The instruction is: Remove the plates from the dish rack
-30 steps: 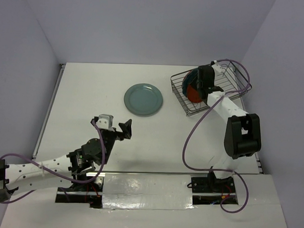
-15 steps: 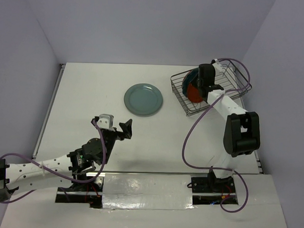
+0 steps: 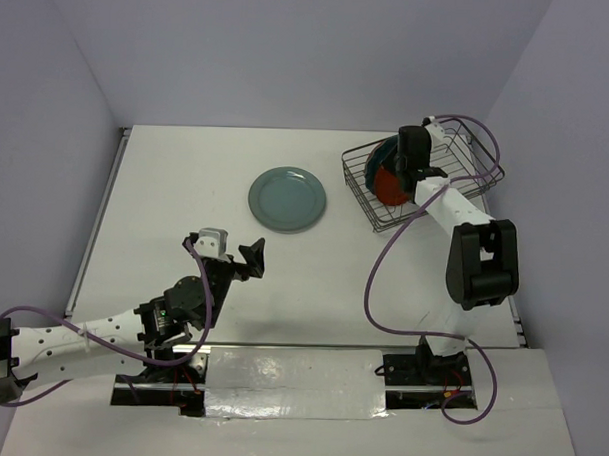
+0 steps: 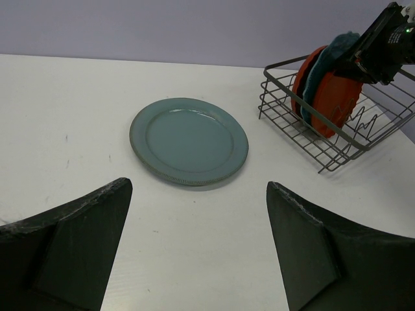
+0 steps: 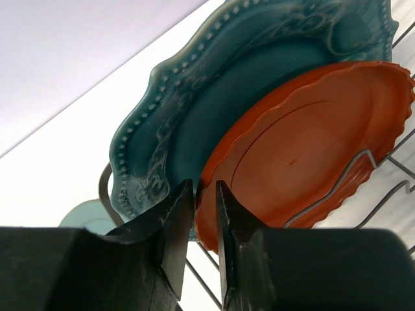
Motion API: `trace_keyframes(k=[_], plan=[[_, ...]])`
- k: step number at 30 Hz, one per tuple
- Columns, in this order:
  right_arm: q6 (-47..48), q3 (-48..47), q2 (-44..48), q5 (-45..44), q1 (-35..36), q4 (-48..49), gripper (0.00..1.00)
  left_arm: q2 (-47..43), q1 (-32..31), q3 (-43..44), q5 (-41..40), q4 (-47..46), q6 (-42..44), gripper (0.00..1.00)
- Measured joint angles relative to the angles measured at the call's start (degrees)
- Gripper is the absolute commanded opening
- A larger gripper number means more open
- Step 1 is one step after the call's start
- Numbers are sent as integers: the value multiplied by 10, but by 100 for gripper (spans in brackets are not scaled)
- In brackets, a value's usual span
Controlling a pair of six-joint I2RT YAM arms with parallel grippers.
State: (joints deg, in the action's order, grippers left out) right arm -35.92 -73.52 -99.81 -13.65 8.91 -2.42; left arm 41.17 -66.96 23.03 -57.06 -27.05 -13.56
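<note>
Right wrist view: right gripper (image 5: 204, 186) has its fingers narrowed either side of the rim of the orange plate (image 5: 305, 155), can't tell if it's actually pinching. Teal plate (image 5: 214, 110) stands right behind it in the rack (image 4: 285, 123), at 2 o'clock on the table (image 3: 186, 184). Grey-green plate (image 3: 288, 198) lies flat around 12. Left gripper (image 4: 198, 183) gapes wide at 7.

White table (image 3: 165, 203) (matte, evenly lit) boxed by pale lavender walls (image 3: 290, 57).

I can read nothing from my end: no lettering, label, brand, number or sign on the grey-green plate (image 4: 189, 140), the teal plate (image 5: 214, 97), the red-orange plate (image 5: 311, 149) or the dish rack (image 4: 337, 155) — every surface shows plain in all three views.
</note>
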Motion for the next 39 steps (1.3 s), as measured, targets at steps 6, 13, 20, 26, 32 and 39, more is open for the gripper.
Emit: trace_keyframes(k=[6,13,20,26,32,39], plan=[[0,-6,-7,0,-2,-2,23,0,0,0,0,0,0,97],[-6,-11,-11,10,-2,-3,0,0,0,0,0,0,0,97],[-4,-17,-13,10,-2,-12,0,0,0,0,0,0,0,97],[13,-20,21,12,-2,-42,0,-2,0,0,-1,0,0,97],[45,-39,116,38,-2,-67,0,-16,0,0,-2,0,0,97],[122,-114,154,53,33,-111,0,-29,0,0,-12,0,0,96]])
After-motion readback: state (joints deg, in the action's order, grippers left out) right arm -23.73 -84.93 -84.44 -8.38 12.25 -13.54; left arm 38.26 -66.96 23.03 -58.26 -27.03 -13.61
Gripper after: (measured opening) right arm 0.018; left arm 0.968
